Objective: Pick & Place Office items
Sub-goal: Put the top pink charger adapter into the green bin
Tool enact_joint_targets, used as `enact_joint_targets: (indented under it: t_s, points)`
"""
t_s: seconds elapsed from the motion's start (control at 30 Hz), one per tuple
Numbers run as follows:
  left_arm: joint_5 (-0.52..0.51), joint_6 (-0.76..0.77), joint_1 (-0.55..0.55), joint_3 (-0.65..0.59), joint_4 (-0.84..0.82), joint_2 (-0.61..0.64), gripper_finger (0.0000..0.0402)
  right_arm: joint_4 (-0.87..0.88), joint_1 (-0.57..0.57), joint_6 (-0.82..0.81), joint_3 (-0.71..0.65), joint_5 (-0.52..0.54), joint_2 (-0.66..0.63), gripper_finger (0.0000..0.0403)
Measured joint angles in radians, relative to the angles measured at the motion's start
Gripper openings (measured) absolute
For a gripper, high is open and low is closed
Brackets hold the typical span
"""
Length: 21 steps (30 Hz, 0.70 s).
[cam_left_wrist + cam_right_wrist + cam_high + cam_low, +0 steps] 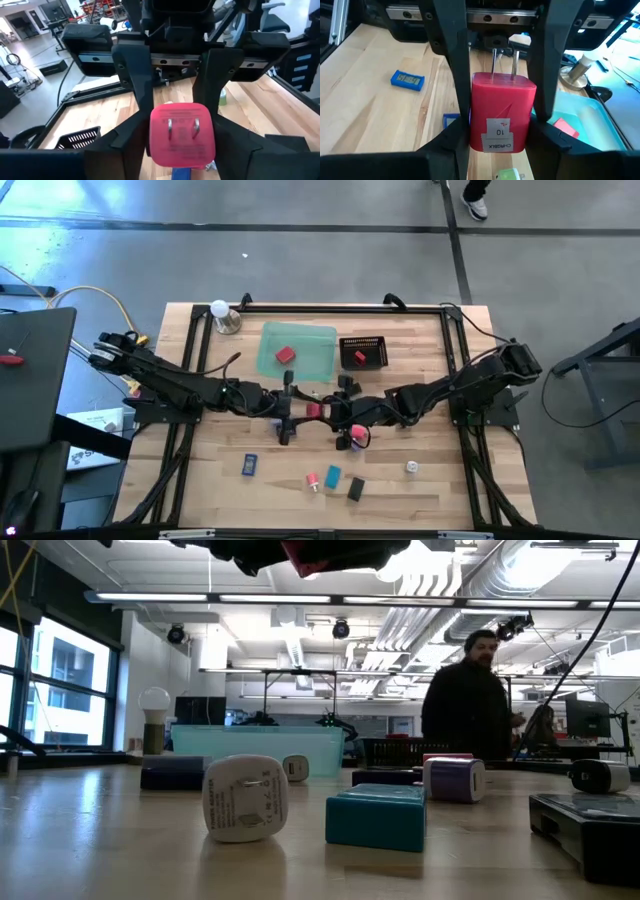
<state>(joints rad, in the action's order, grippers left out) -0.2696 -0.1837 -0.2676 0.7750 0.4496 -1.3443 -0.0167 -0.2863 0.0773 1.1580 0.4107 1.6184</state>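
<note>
Over the middle of the table [200, 470], the two grippers meet nose to nose around a red charger block [314, 410], a small plug adapter with two metal prongs. The left gripper [288, 408] reaches in from the left and the right gripper [340, 412] from the right. In the left wrist view the red block [183, 134] sits between that arm's two dark fingers [127, 131], prong face toward the camera, with the fingers standing close at its sides; the pictures do not settle whether these fingers press it or stand just off it. In the right wrist view the block [501, 111] is pinched between the right arm's fingers [454, 75], prongs pointing away, a white label facing the camera. The block hangs clear of the wood, near side of the green tray [322, 366] and left of the black mesh basket [378, 342]. Other office items lie on the near part of the table: a blue one [249, 465], a teal block [333, 475], a black one [356, 489].
</note>
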Motion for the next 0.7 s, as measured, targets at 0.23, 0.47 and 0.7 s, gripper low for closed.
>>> enact_joint_targets:
  t_s: [0.23, 0.47, 0.7]
  points:
    - [-0.001, -0.004, -0.009, 0.000, 0.020, -0.010, 0.0147, 0.007, 0.000, -0.002, 0.000, 0.000, 0.001, 0.0137]
    - [-0.004, 0.048, -0.025, 0.000, 0.021, -0.012, 0.0147, 0.028, 0.001, -0.052, 0.003, -0.038, 0.000, 0.0173]
    - [-0.003, 0.118, -0.024, 0.000, -0.013, -0.004, 0.0147, 0.042, 0.000, -0.034, 0.005, 0.018, 0.000, 0.0231]
